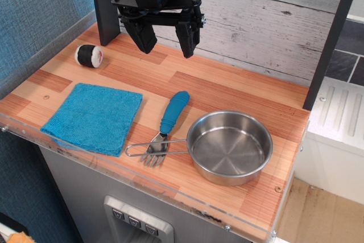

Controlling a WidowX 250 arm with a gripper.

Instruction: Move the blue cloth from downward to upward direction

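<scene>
Task looks unstarted. The blue cloth (94, 118) lies flat near the front-left edge of the wooden counter (239, 89), its near corner close to the clear lip; nothing grips or touches it. All of the move is left: reach, pinch, carry toward the back wall.

The gripper (169, 42) hangs high over the rear of the counter, jaws spread apart with nothing between them.

Cloth sits well apart from the jaws, forward and to the left in the picture. A black-and-white roll (89, 55) rests behind the cloth. A fork (165, 126) with a blue handle lies just right of the cloth, and a steel pan (227, 146) beyond that.
</scene>
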